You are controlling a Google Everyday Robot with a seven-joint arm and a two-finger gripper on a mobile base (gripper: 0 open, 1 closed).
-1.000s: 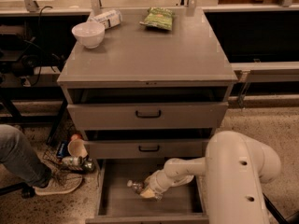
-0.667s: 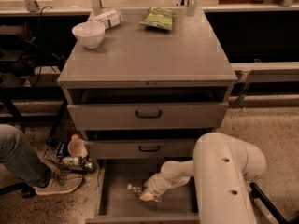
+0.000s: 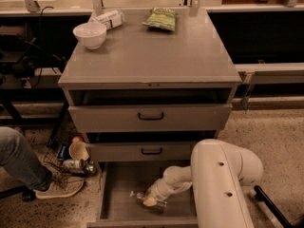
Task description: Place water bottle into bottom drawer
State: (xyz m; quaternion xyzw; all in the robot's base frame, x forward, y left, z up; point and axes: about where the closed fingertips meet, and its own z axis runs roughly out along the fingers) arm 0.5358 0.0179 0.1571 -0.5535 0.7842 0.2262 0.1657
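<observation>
The bottom drawer [image 3: 118, 184] of the grey cabinet is pulled open, with a plain grey inside. The water bottle [image 3: 142, 198], small and clear, lies low inside it, near the drawer's middle front. My white arm reaches down into the drawer from the right, and my gripper [image 3: 151, 201] is at the bottle, around its middle. The bottle is partly hidden by the gripper.
On the cabinet top [image 3: 152, 56] stand a white bowl [image 3: 90, 34], a white wrapped packet [image 3: 108, 19] and a green snack bag [image 3: 161, 18]. The two upper drawers are slightly open. A person's leg and shoe [image 3: 57, 186] and floor clutter [image 3: 76, 158] are at the left.
My arm has swung further over the drawer, its big white link now lower. The gripper and bottle stay at about the same spot in the drawer.
</observation>
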